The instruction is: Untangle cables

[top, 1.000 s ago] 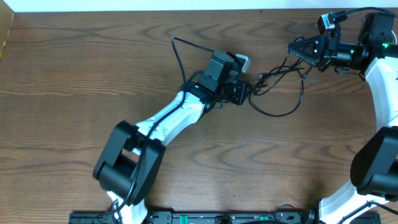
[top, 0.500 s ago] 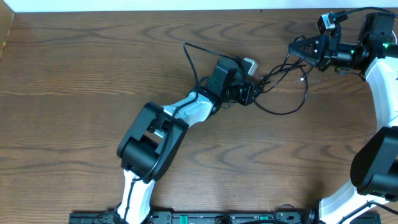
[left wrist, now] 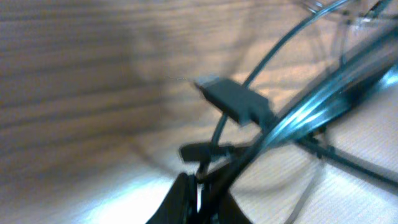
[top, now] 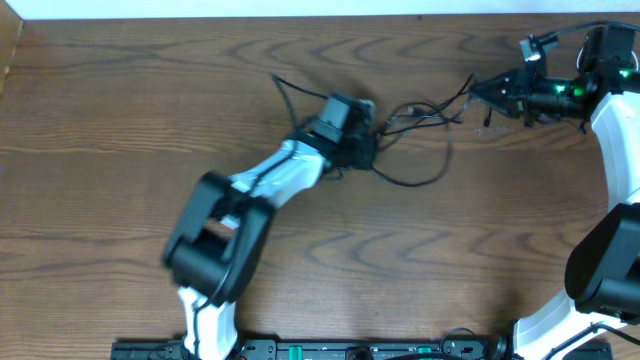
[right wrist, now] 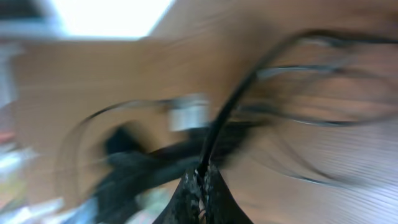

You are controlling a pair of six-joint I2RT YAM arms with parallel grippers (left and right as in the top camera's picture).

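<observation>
The black cable (top: 415,178) stretches between both grippers and loops toward the table's front. My left gripper (top: 366,150) is shut on it at mid-table. In the left wrist view my fingers (left wrist: 186,199) pinch the black cable (left wrist: 292,121), and its black plug (left wrist: 233,99) hangs just beyond them. My right gripper (top: 478,90) at the far right is shut on the same cable, and its fingertips (right wrist: 214,186) clamp a strand (right wrist: 227,115). The white cable shows only as a small white curve at the right edge, behind the right arm's wrist.
The brown wooden table (top: 120,120) fills the view, with its back edge along the top. The left arm (top: 270,180) runs diagonally from the front. The right arm (top: 610,140) stands along the right edge. A thick arm wire (top: 285,85) arcs behind the left wrist.
My left gripper has swung left with the black cable, dragging the loop leftward. My right gripper has shifted slightly right and down, still holding. The cable between them is drawn out longer.
</observation>
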